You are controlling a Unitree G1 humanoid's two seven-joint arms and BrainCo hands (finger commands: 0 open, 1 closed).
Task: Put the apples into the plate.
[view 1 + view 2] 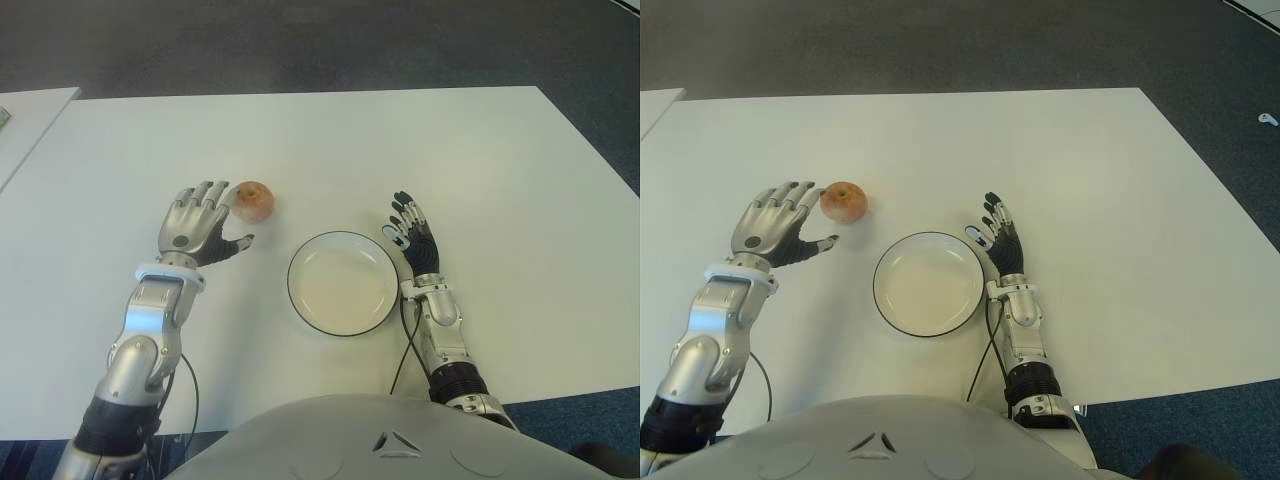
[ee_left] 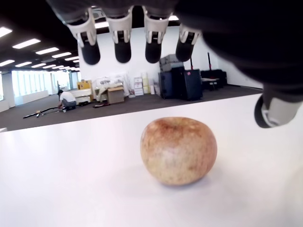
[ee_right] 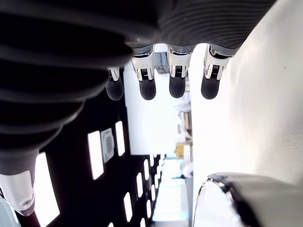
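Observation:
One reddish-yellow apple (image 1: pixel 253 200) sits on the white table (image 1: pixel 420 150), left of and a little beyond a white plate (image 1: pixel 343 282) with a dark rim. My left hand (image 1: pixel 200 225) hovers just left of the apple with its fingers spread, holding nothing; in the left wrist view the apple (image 2: pixel 178 150) stands free on the table under the fingertips (image 2: pixel 122 51). My right hand (image 1: pixel 410 232) shows at the plate's right edge, fingers straight and holding nothing. The plate's rim (image 3: pixel 222 182) appears in the right wrist view.
A second white table (image 1: pixel 25 125) stands at the far left. Dark carpet (image 1: pixel 320 45) lies beyond the table's far edge. Cables (image 1: pixel 403 345) run along both forearms near the table's front edge.

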